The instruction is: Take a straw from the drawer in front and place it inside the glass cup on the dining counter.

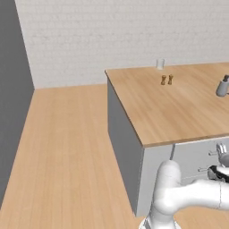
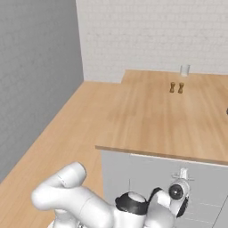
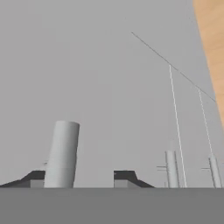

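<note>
In the hand view my gripper (image 3: 78,178) is pressed up close to the flat light-grey front of the drawer (image 3: 109,87), which is closed. Its silver bar handle (image 3: 62,153) stands between my two fingertips, hard against the left one, with a gap to the right one. The jaws are partly closed but open. The straw is hidden. From the right base view the gripper (image 2: 183,174) sits low against the cabinet front, under the edge of the dining counter (image 2: 156,120). The glass cup (image 1: 160,64) (image 2: 184,70) stands upright at the far edge of that wooden top.
Two small brown shakers (image 1: 167,80) stand near the cup, and a grey soap bottle (image 1: 222,87) is at the right edge. More silver handles (image 3: 171,168) line the cabinet front beside mine. Wooden floor (image 1: 67,147) lies open to the left of the island.
</note>
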